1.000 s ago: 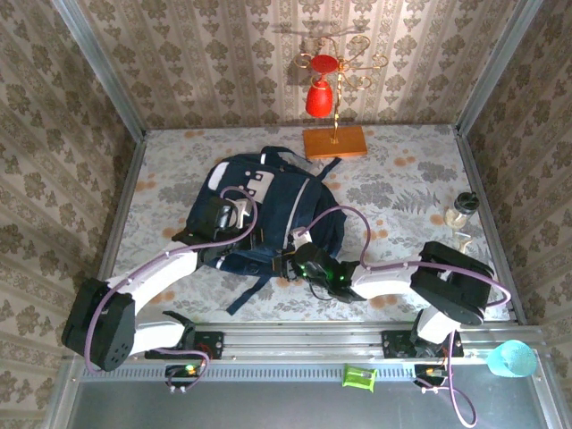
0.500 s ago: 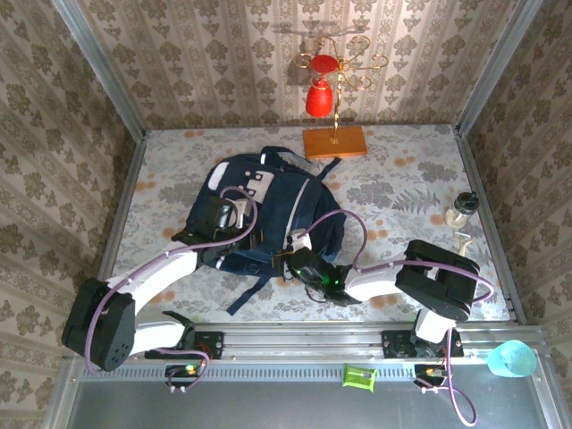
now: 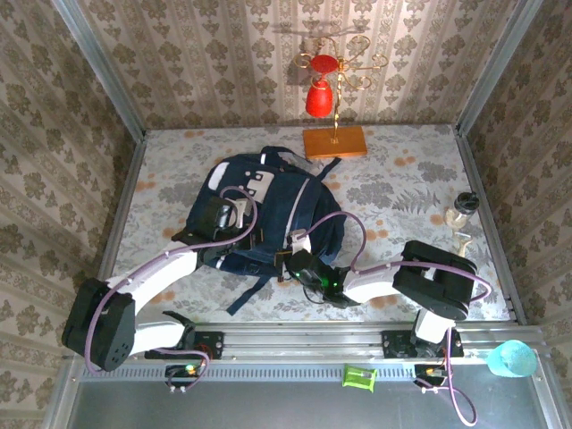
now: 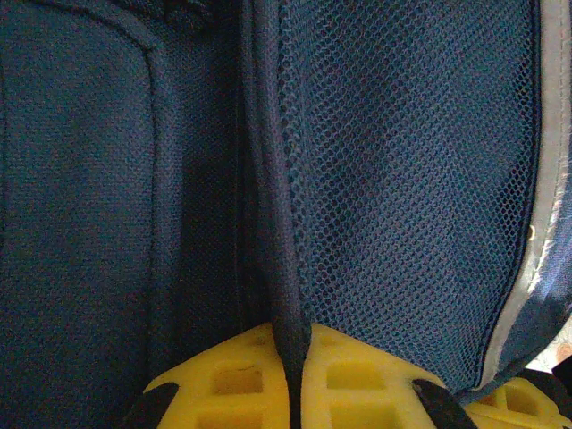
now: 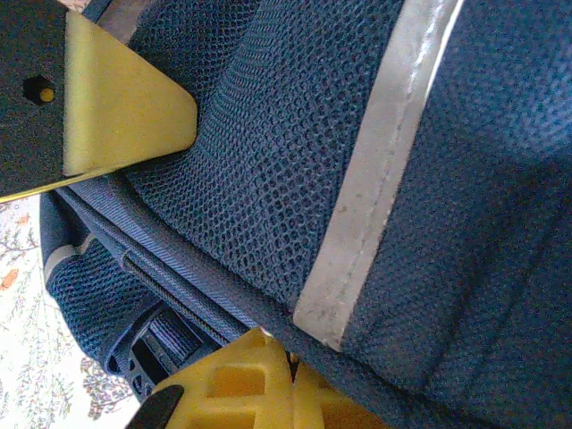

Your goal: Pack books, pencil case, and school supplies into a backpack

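Two pincers, and I see both pinching the navy backpack (image 3: 273,201): left gripper (image 4: 291,362) squeezes a raised fabric seam, right gripper (image 5: 288,380) nips the piped edge below a smooth grey strip (image 5: 375,170). Bag lies flat centre-left on the flowery table (image 3: 402,179), long axis roughly up-down, handle loop toward the top.

— Where do we find the backpack (image 3: 268,210)?
— We see it on the table (image 3: 402,179), left of centre. Behind it, to the right, stands the slab (image 3: 335,141) by the back wall.
— And the jar (image 3: 462,207)?
— We place it well apart, at the table's right edge.
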Motion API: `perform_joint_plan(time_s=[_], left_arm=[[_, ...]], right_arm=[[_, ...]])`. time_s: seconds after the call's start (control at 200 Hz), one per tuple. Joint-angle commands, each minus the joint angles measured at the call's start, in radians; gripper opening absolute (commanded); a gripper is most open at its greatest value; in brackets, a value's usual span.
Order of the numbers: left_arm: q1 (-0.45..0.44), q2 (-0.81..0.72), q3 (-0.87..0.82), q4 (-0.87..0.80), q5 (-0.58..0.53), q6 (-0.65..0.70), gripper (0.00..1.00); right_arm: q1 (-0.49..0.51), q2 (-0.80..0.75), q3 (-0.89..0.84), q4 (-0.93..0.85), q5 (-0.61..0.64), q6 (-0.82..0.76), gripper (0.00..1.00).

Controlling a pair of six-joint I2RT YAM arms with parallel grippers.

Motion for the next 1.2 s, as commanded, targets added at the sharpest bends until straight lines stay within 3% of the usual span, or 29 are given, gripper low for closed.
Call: perform_joint_plan(time_s=[0.0,0.47,0.725,0.885,1.08,1.195], left_arm=[[0.002,-0.014,-0.008,0.000,0.048,0.030,0.00],[0.053,-0.027,0.008,-0.062,-0.028,0.106,0.00],[0.110,-0.053,0.006,-0.088,-0.083,0.131,0.00],[0.113,-0.052,0.012,-0.099,-0.115,0.144,0.00],[0.112,-0.050,0.018,-0.092,-0.094,0.129,0.00],[0.113,-0.056,0.016,-0.091,-0.088,0.127,0.00]], right_arm=[[0.001,-0.029,-0.018,-0.012,0.073,0.018,0.00],[0.000,-0.228,-0.084,-0.379,0.167,0.026,0.00],[-0.051,-0.382,-0.115,-0.571,0.225,0.022,0.00],[-0.134,-0.418,-0.111,-0.530,0.060,-0.102,0.00],[-0.147,-0.411,-0.088,-0.465,-0.181,-0.281,0.00],[-0.140,-0.386,-0.052,-0.461,-0.271,-0.345,0.20]])
